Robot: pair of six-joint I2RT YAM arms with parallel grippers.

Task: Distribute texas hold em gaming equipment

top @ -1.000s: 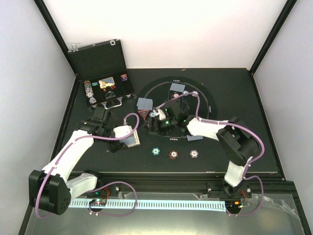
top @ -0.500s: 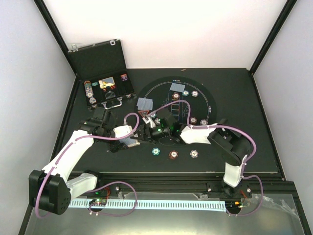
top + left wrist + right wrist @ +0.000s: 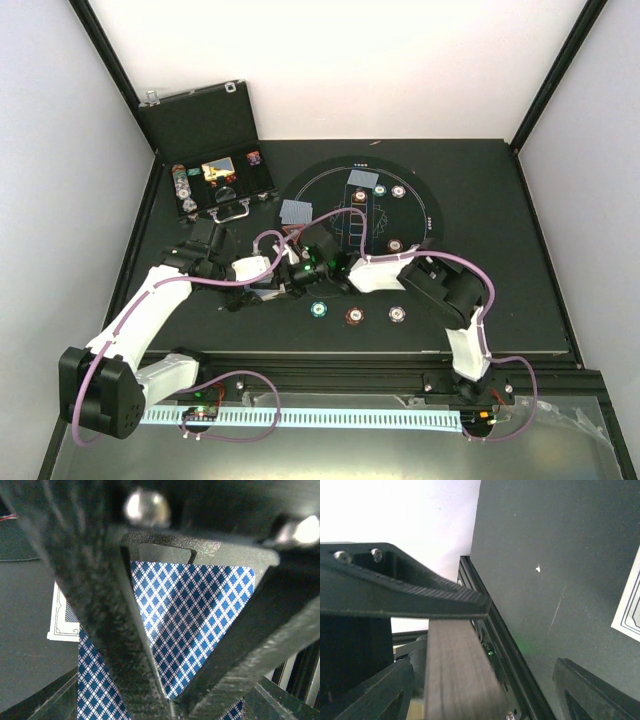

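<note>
Left gripper (image 3: 263,283) clamped on cards (image 3: 200,615). Right gripper (image 3: 298,268) jaws spread, just beside cards; contact unclear, possibly touching. Three chips (image 3: 353,314) nearby.

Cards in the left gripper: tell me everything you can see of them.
The playing cards show blue-and-white diamond-lattice backs, paper-like, one rounded corner visible. They sit pinched in the left gripper, backs toward its wrist camera, over the dark table. Their number cannot be told. The open right gripper is close beside them; contact unclear.
</note>
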